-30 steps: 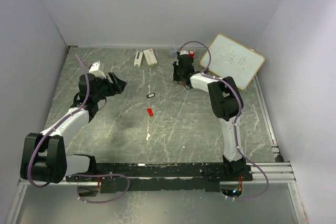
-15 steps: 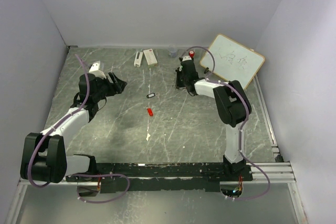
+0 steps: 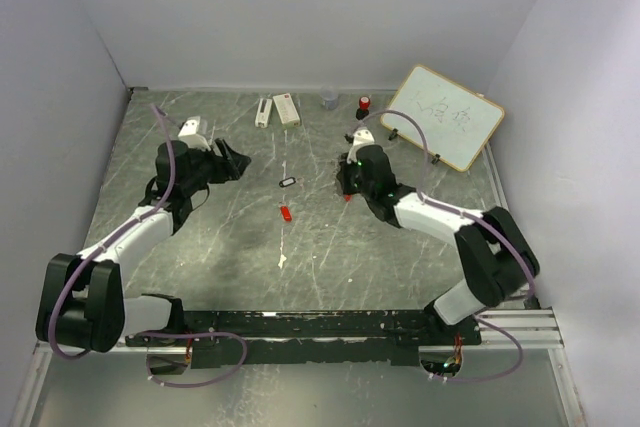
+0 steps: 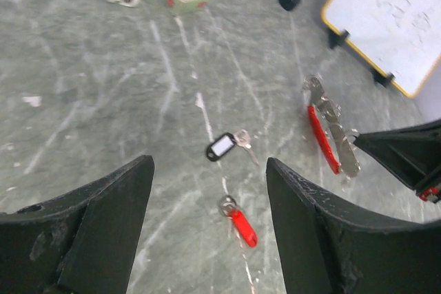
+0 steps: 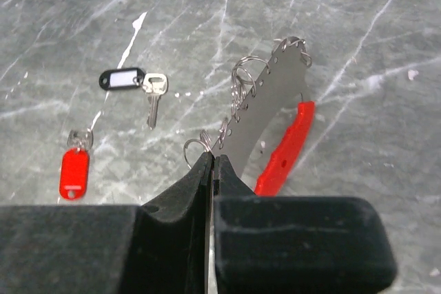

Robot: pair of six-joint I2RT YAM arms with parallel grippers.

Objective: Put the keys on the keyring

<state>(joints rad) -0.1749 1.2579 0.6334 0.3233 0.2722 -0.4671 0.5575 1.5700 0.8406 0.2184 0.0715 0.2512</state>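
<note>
Right gripper [image 5: 212, 167] is closed tight, its fingertips pinching the near end of the keyring [image 5: 262, 111] at the lower centre of the right wrist view. From there the curved grey piece [image 5: 279, 77], edged with small wire loops, runs toward the upper right, and the red fob [image 5: 286, 146] lies along its right side. Whether the far end rests on the table [image 5: 386, 25] or hangs just above it, I cannot tell. Left gripper [image 4: 210, 166] stands wide open and holds nothing, hovering at the left of the top view.

The black-tagged key [image 5: 124, 78] lies flat at the left centre of the right wrist view. The red-tagged key [image 5: 74, 170] lies below it at the lower left. They are apart from each other and from the keyring.

The keyring looks light, stiff and slick. Thin metal held by one end will likely pivot or slip between the pads, so a hold nearer the grey piece's middle would probably steady it. The keys look tiny and lie flat against the table, which makes them hard to get under. Their plastic tags are thicker and less slippery, so they seem the better place to take hold, leaving each key's loop free for threading.
</note>
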